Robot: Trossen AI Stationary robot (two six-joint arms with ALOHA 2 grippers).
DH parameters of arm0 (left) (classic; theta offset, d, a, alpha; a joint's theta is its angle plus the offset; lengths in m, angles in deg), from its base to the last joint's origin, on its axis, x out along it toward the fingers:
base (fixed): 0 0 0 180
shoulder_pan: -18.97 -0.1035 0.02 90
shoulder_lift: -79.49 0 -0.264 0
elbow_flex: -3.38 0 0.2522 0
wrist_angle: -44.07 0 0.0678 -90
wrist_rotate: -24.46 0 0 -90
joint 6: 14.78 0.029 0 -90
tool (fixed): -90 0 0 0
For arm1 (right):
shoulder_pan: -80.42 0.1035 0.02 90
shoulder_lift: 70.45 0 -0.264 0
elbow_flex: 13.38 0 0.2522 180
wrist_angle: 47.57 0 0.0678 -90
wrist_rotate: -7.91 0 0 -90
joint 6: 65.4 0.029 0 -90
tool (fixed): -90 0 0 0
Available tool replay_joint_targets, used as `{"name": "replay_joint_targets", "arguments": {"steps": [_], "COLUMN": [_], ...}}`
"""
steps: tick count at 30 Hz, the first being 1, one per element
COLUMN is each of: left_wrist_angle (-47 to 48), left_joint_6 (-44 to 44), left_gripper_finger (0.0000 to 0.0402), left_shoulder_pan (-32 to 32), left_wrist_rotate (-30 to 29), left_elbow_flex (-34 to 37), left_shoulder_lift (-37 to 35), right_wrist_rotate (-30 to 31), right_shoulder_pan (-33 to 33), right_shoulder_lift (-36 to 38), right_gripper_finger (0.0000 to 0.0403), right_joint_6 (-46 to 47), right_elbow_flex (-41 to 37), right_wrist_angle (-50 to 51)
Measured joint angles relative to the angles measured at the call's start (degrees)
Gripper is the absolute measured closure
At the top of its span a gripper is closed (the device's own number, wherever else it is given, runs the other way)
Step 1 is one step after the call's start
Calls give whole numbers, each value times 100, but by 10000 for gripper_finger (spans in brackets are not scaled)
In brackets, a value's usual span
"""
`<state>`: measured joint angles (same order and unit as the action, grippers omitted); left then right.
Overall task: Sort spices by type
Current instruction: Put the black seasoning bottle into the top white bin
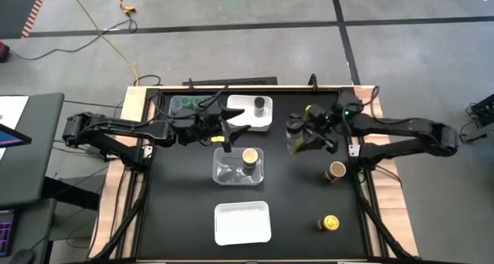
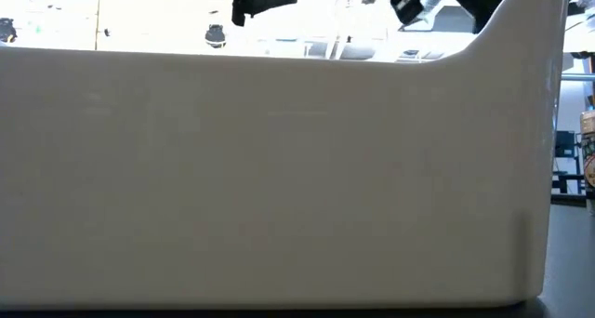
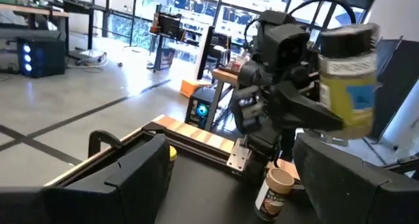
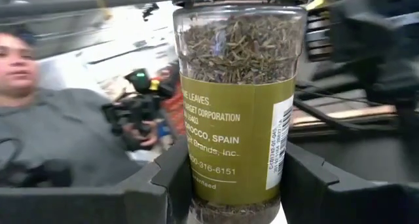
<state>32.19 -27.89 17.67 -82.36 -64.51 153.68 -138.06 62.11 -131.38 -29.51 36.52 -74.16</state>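
High view. The right gripper (image 1: 302, 135) hangs over the table's far right area, its jaws pinching a dark-lidded jar (image 1: 296, 133) of dried herbs. The left gripper (image 1: 231, 130) sits just left of centre, beside the far white tray (image 1: 245, 117), which holds a dark grey-lidded jar (image 1: 259, 106); its jaws stand spread with nothing between them. A clear tray (image 1: 230, 171) at the table's centre contains a tan-lidded jar (image 1: 249, 157). A second tan-lidded jar (image 1: 336, 171) stands on the bare table (image 1: 177, 210) to the right, and a yellow-lidded jar (image 1: 329, 223) lies nearer, also right. A near white tray (image 1: 242, 222) rests at centre front. A clear tray with green-lidded jars (image 1: 190, 103) lies at the far left.

Low view. The wall of a white tray (image 2: 279, 178) fills nearly the whole picture; parts of both arms show dark above its rim.

Left wrist view. Both of the left gripper's fingers (image 3: 124, 178) are set wide apart. Beyond them the right gripper (image 3: 308, 106) grips the herb jar (image 3: 347, 73) raised off the table, and a tan-lidded jar (image 3: 275, 192) stands on the table beneath it.

Right wrist view. The herb jar (image 4: 239, 99) is upright, squeezed between the two dark fingers (image 4: 160, 181). A person in a grey top (image 4: 59, 139) sits beyond the table.
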Motion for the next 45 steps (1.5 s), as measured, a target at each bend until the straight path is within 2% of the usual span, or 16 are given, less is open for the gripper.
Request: {"name": "replay_joint_targets", "arguments": {"steps": [6,9,14,18,24,34,41,45], "left_wrist_angle": [-78,-355,-913,-791,-314,-338,-487,-592], "left_joint_6": [-150,-7,16,-40,-1,-400,-641,-668], "left_gripper_finger": [93,94,94,94,94,94,94,94], "left_shoulder_pan": [2,-10,-28,-157,-349,-542,-589,-618], "left_wrist_rotate": [45,621,1417,2131,2580,3524,4067,4117], "left_elbow_flex": [0,0,-2,-178,-475,-529,-531,-533], "left_shoulder_lift": [0,0,0,7,8,-2,2,2], "right_wrist_rotate": [-314,-323,-345,-353,-354,-462,-499,-500], "right_shoulder_pan": [252,311,469,649,803,783,786,720], "right_shoulder_lift": [-899,-1360,-2113,-2626,-3110,-3592,-3509,-3462], "right_gripper_finger": [202,202,202,202,202,202,202,202], "right_joint_6": [869,1192,1365,1384,1473,1442,1539,1545], "right_elbow_flex": [13,131,661,1218,1955,2575,2621,2623], "right_wrist_angle": [-1894,-2299,-2367,-2352,-2360,-2379,-2315,-2337]}}
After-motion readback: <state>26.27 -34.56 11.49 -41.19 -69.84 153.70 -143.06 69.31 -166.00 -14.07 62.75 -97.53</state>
